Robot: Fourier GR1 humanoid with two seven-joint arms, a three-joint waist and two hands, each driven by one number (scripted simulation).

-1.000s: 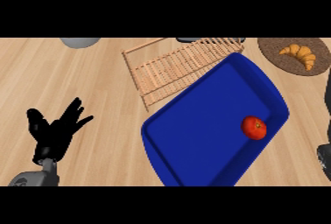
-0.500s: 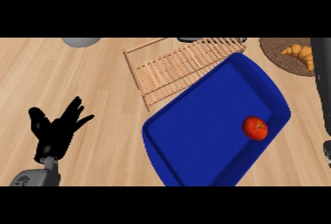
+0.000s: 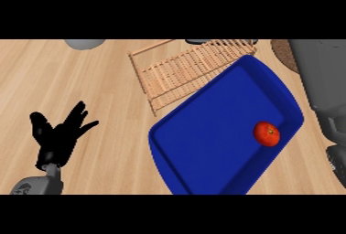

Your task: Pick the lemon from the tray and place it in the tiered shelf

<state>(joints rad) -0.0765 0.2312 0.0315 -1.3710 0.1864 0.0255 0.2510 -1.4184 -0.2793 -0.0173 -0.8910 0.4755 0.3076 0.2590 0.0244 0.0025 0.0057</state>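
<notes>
Black left hand (image 3: 59, 137) low at left, fingers spread upward, holding nothing, resting; right hand not seen, only grey right forearm (image 3: 324, 77) along the right edge; task not begun: red-orange round fruit (image 3: 267, 133), the task's lemon, lies on glossy blue tray (image 3: 209, 137) near its right rim; slatted wooden tiered shelf (image 3: 182, 73) just beyond, tray's far edge overlapping it; open room on light wooden tabletop (image 3: 101, 82) at left; right side crowded.
</notes>
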